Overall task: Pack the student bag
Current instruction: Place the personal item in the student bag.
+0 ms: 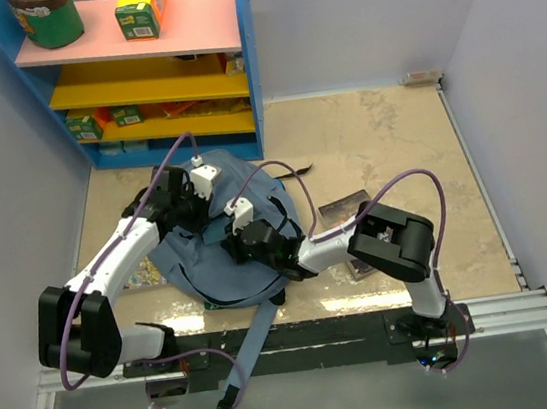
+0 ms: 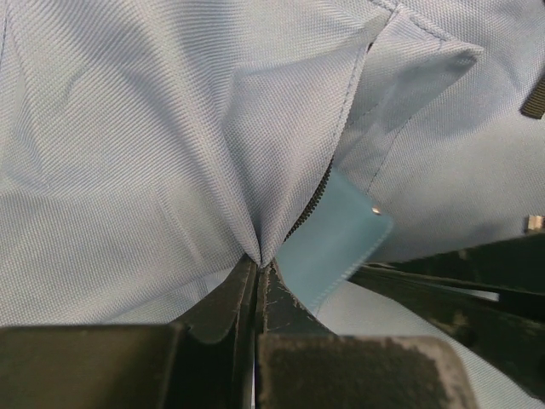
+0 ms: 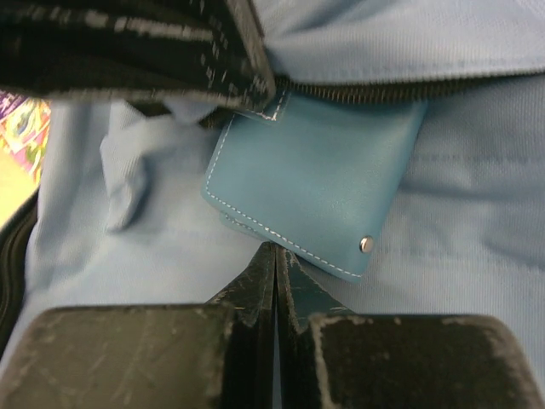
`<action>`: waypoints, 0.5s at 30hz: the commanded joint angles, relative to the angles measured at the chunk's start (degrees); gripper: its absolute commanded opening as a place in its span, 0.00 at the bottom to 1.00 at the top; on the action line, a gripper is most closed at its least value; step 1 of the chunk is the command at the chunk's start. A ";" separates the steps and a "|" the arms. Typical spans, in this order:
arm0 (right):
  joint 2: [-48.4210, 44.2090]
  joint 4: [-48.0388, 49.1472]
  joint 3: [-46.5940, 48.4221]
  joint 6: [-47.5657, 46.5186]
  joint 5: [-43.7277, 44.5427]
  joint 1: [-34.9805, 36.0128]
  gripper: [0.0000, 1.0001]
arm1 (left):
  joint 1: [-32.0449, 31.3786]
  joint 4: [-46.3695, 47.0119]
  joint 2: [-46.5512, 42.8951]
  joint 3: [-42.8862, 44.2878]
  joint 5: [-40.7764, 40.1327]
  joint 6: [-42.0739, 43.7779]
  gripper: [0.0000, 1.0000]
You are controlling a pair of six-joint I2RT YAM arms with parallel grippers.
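The student bag (image 1: pixel 224 271), a slate-blue fabric backpack, lies in the middle of the table with a strap trailing over the near edge. My left gripper (image 1: pixel 200 206) is over its upper part, shut on a pinched fold of the bag's fabric (image 2: pixel 258 256). My right gripper (image 1: pixel 244 236) is over the bag's middle, shut with its tips (image 3: pixel 274 249) on the edge of a teal leather case. The case sticks out from under a dark zip (image 3: pixel 383 89). The case also shows in the left wrist view (image 2: pixel 341 243). The bag's inside is hidden.
A blue shelf unit (image 1: pixel 249 56) with boxes and a green tub stands at the back left. A dark flat case (image 1: pixel 345 207) lies right of the bag. A colourful printed item (image 1: pixel 147 274) lies under my left arm. Walls close in both sides.
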 commanded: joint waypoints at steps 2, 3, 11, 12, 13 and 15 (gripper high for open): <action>3.02 3.74 6.32 -2.61 4.74 -2.33 0.00 | -0.07 -2.53 -1.01 0.61 2.39 2.09 0.00; 3.54 4.18 6.93 -2.87 5.10 -2.94 0.00 | -0.07 -2.71 -1.01 0.70 2.74 2.44 0.00; 7.06 7.87 13.53 -5.33 10.63 -5.84 0.00 | 0.01 -4.46 -1.01 0.96 4.50 4.11 0.00; 6.98 8.40 13.62 -5.42 11.16 -5.93 0.00 | 0.01 -4.55 -0.93 0.96 4.67 4.20 0.00; 6.63 10.06 13.27 -5.94 13.34 -5.94 0.00 | 0.01 -4.55 -0.93 1.05 4.67 4.20 0.00; 5.84 12.61 11.95 -6.30 14.50 -6.02 0.00 | 0.01 -4.55 -0.93 0.61 4.50 4.46 0.00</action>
